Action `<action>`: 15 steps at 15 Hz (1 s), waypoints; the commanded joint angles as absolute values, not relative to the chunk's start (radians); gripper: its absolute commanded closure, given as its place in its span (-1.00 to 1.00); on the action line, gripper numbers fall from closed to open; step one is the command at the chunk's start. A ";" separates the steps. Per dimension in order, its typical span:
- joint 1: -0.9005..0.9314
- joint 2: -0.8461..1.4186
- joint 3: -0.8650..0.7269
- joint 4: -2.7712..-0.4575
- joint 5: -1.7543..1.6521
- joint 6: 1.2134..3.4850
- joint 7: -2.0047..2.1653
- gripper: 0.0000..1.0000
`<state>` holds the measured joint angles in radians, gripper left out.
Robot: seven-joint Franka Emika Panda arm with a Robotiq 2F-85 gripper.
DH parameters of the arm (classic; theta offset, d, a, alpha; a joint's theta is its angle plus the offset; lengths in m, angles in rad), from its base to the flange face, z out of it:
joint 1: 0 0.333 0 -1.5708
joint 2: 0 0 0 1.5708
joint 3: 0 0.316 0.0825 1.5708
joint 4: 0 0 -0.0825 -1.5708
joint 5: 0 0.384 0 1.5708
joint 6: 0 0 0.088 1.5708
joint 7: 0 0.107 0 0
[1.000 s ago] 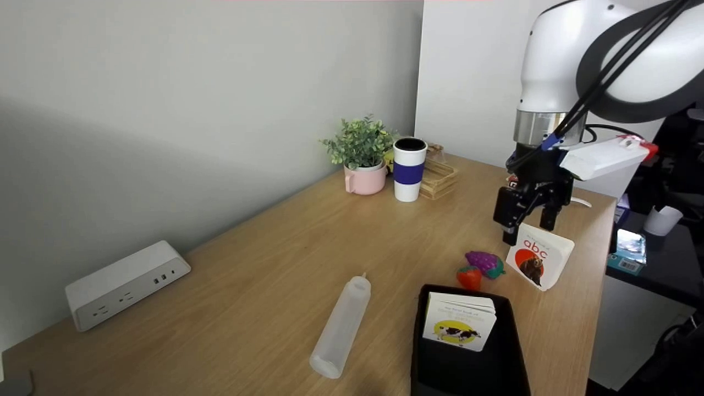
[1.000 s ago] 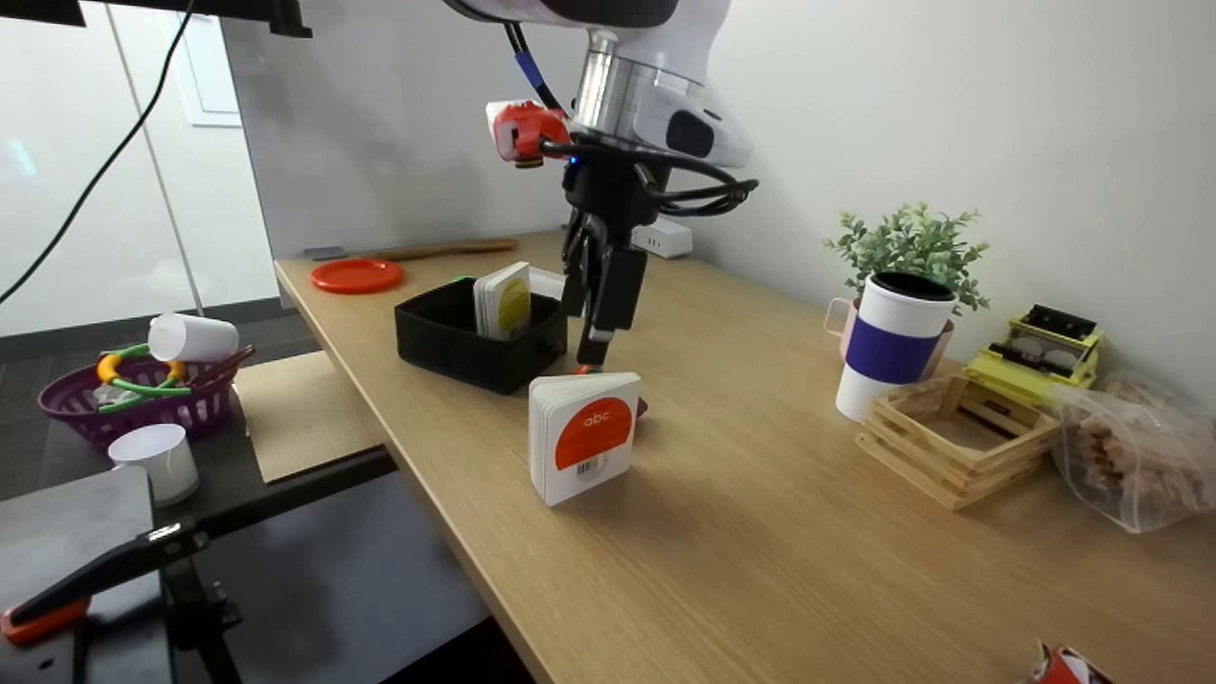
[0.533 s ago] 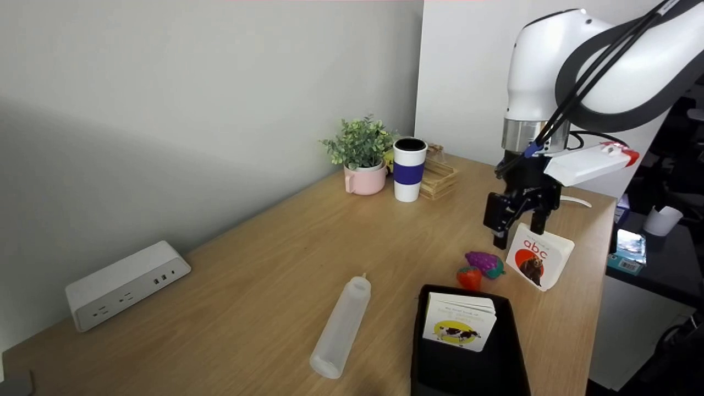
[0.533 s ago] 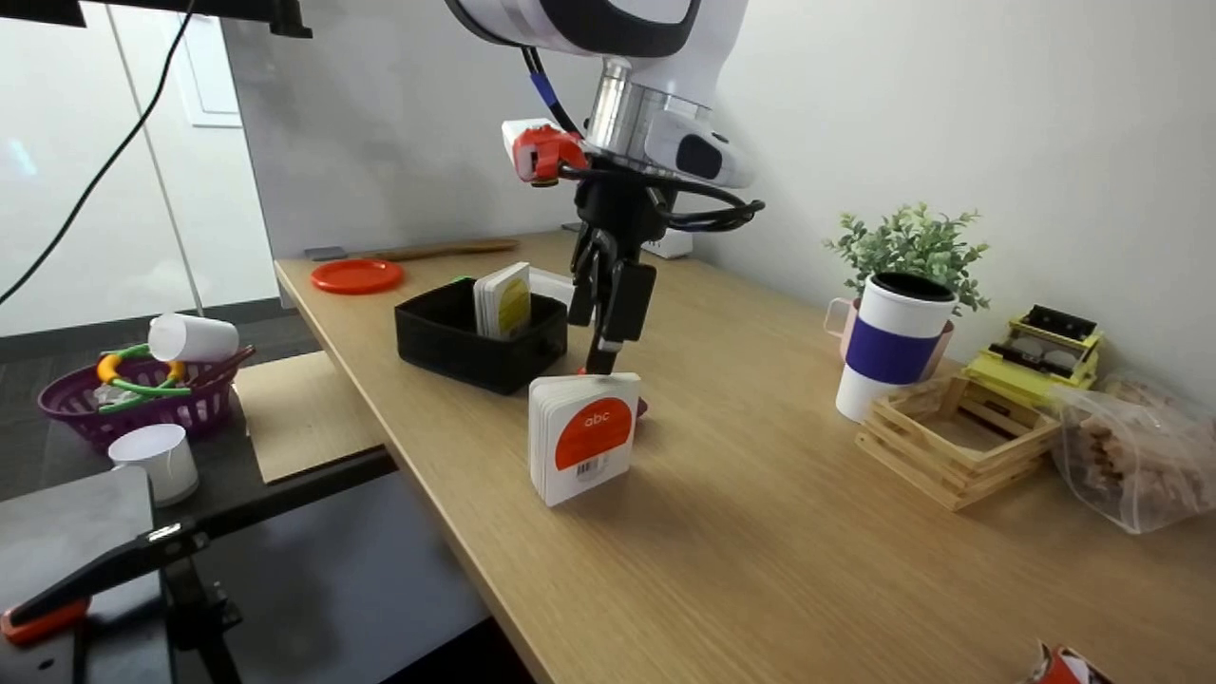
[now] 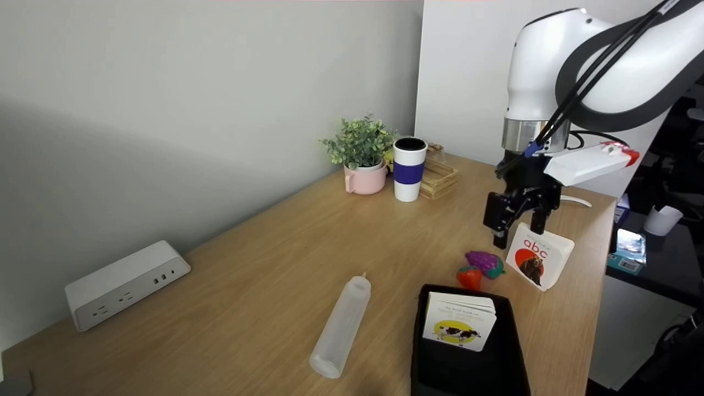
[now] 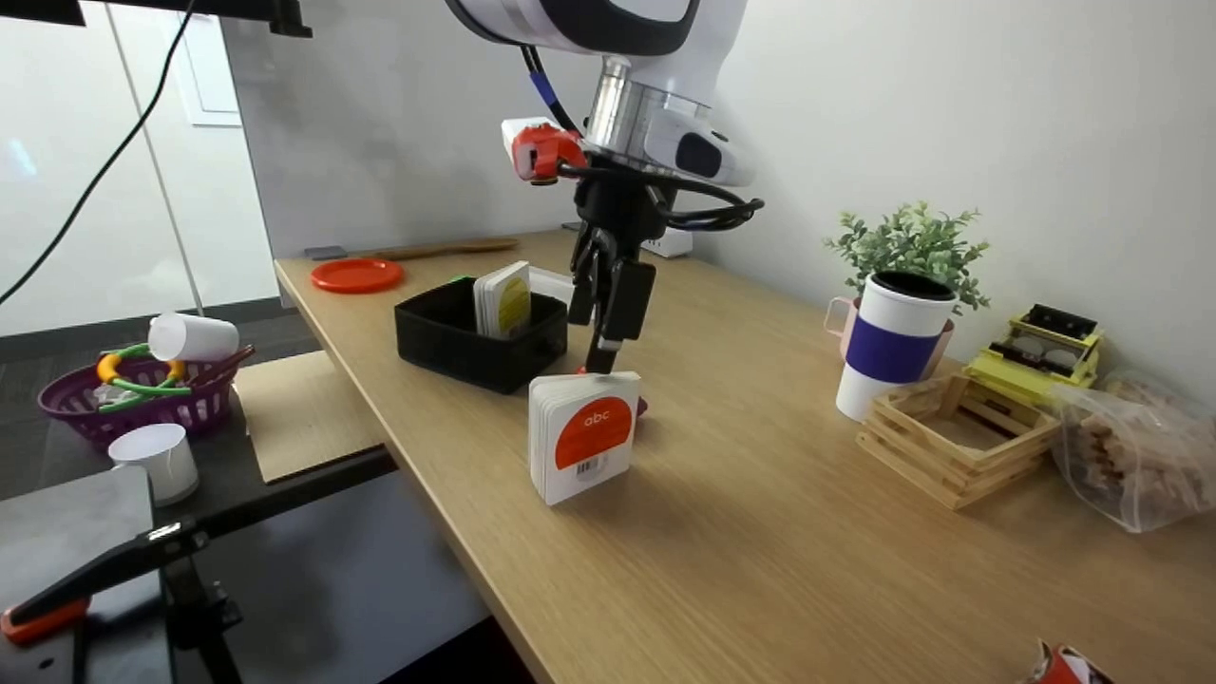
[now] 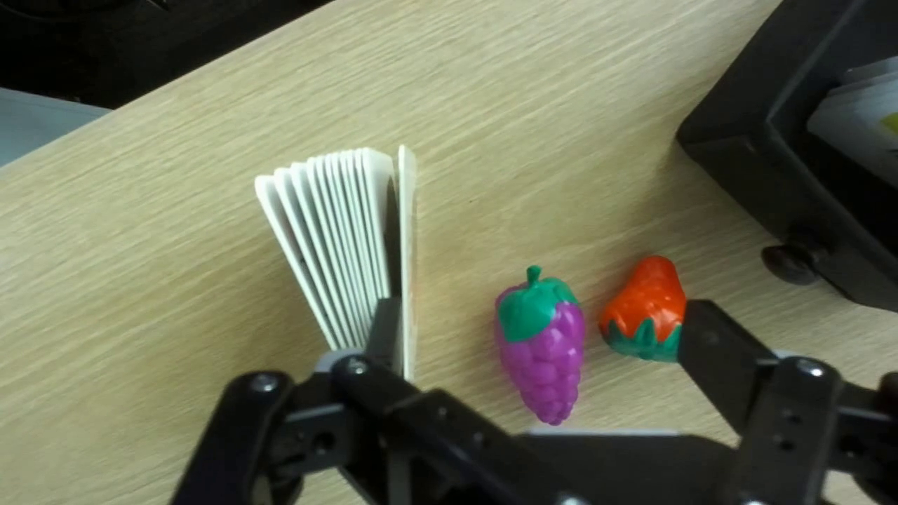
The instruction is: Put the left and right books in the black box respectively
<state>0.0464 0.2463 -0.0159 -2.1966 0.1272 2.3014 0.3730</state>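
Fingers (image 7: 719, 361) spread wide above counter (image 5: 247, 308), pointing down. One tip right at gap btwn cover & page stack of abc bk (image 5: 536, 258) in wrist view; can't tell if touching, inside gap or just above. Opp. tip well apart from bk, partly hiding strawberry toy (image 7: 647, 301) in same view. Same bk upright on counter, pages fanned a bit, red pic w/ bear on front, red part-circle & barcode on back. Nr. it, grape toy (image 7: 544, 368), purple w/ green top, lying btwn bk & strawberry toy. Just past those, black box (image 6: 451, 353) on counter, w/ dark round knob (image 7: 793, 259) on its side in wrist view. Inside box: cow bk (image 6: 503, 304), white w/ yellow pic, standing, pages slightly fanned, top edge above rim in an exterior view. Beside box, translucent squeeze bottle (image 5: 341, 327) lying on counter; further off, white power strip (image 5: 129, 286) nr. wall (image 5: 192, 137). Along same wall, plant (image 5: 357, 143) in pink mug (image 5: 364, 181), then white tumbler (image 5: 408, 171) w/ blue band & black lid, wooden crate (image 6: 969, 470) & clear bag (image 6: 1140, 465) close by. Red plate (image 6: 356, 276) past box, nr. counter edge, in an exterior view; purple basket (image 6: 190, 410) lower down, off counter, w/ white cup (image 6: 195, 339) lying at its rim.
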 commanded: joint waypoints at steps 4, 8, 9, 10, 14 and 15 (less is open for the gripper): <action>0.052 0.242 -0.021 -2.197 0.114 2.297 0.410 -1.00; 0.049 0.233 -0.027 -2.206 0.103 2.301 0.431 -1.00; 0.046 0.232 -0.029 -2.207 0.106 2.302 0.432 -1.00; 0.044 0.230 -0.030 -2.209 0.110 2.302 0.432 -1.00; 0.036 0.223 -0.043 -2.218 0.113 2.305 0.427 -1.00; 0.033 0.220 -0.047 -2.222 0.113 2.302 0.422 -1.00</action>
